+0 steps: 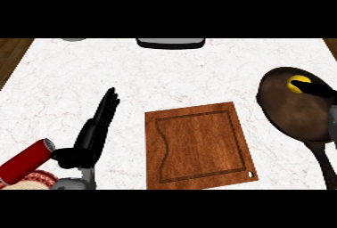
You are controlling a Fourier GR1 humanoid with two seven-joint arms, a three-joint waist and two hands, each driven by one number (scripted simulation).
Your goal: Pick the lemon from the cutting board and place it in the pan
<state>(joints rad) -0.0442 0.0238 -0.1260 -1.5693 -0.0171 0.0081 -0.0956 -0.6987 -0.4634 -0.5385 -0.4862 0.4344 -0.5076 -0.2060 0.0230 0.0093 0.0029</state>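
We see the lemon over the far part of the pan, a small yellow shape against the pan's dark brown inside. Our right hand comes in from the right edge, and its black fingers curl round the lemon, pinching it and hiding part of it. We cannot tell whether the lemon touches the pan's bottom or hangs just above it.

The pan lies at the right side of the tabletop, its round bowl toward the far side and its long dark handle running toward the near edge. Part of the right forearm crosses the pan's right rim.

Just left of the pan lies the cutting board, a brown wooden rectangle with a groove along its border and a small hole at its near right corner. It is slightly turned on the white marbled tabletop, and nothing lies on it. The board and the pan are near each other but do not touch.

Further left, our left hand rests above the tabletop with its fingers straight and held together, pointing toward the far side. It holds nothing and stays apart from the board.

At the near left corner we see a red cylinder lying on its side, beside a round thing with a red and cream pattern. At the far edge a dark and grey object shows only in part.
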